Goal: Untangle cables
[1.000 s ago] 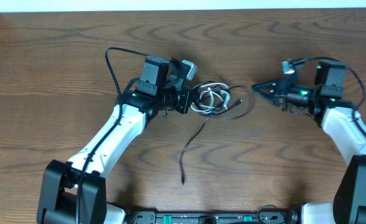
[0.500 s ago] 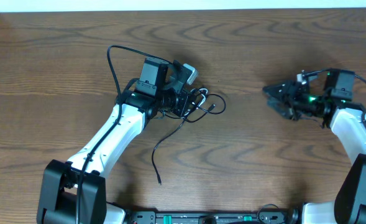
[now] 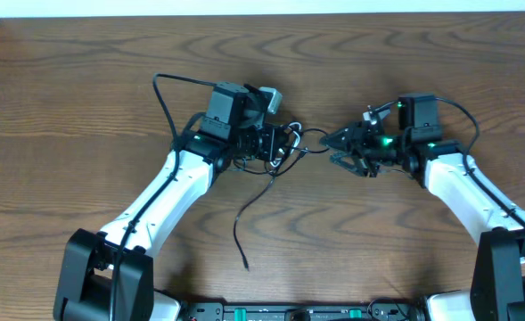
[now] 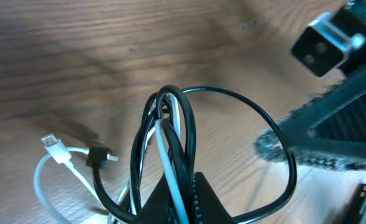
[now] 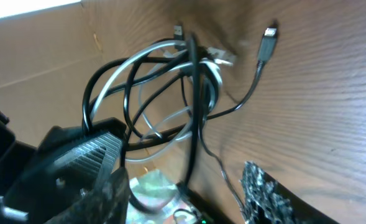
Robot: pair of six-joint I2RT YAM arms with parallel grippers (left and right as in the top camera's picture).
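Observation:
The cables are a black cord and a white cord looped together in one small tangle at the table's middle. My left gripper is shut on the tangle; in the left wrist view black and white strands run straight between its closed jaws. A white plug lies to their left. A black tail trails toward the front edge. My right gripper stands open just right of the tangle. In the right wrist view the black loops and white loops fill the frame, and one black strand hangs between the spread fingers.
The brown wooden table runs to a pale wall strip at the back. A thick black arm wire arcs up behind the left arm. The black cord's metal plug hangs in the air beside the tangle.
My right gripper first drew away to the right and opened, then came back left up to the tangle. The left gripper kept its hold; the black tail swung left, then back.

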